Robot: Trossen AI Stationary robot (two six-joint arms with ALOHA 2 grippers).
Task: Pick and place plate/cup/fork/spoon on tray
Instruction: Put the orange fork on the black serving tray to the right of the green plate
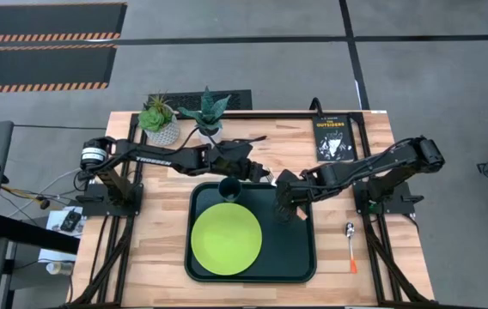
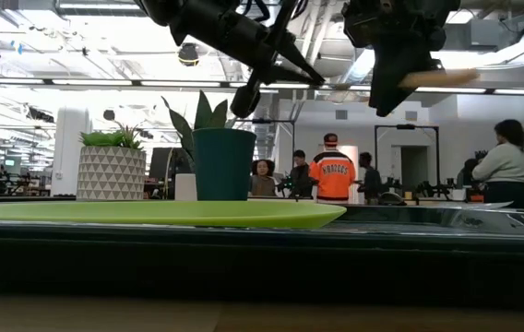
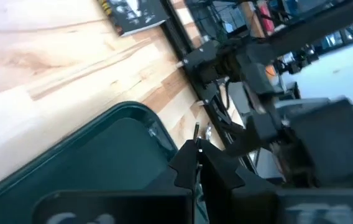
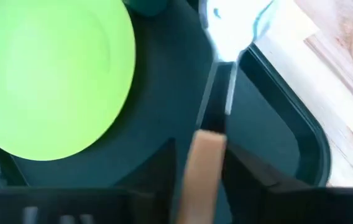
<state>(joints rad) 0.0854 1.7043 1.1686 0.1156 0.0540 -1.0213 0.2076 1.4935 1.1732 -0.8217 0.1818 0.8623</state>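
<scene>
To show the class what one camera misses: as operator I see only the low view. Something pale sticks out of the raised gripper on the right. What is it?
Observer: It is the fork. The right wrist view shows its handle between the right gripper's opening fingers, tines pointing forward.
Operator: What lies below it?
Observer: In the high view it hangs over the bare part of the tray, beside the plate.
Operator: And where is the spoon?
Observer: The high view shows the spoon on the table, to the right of the tray and outside it.
</scene>
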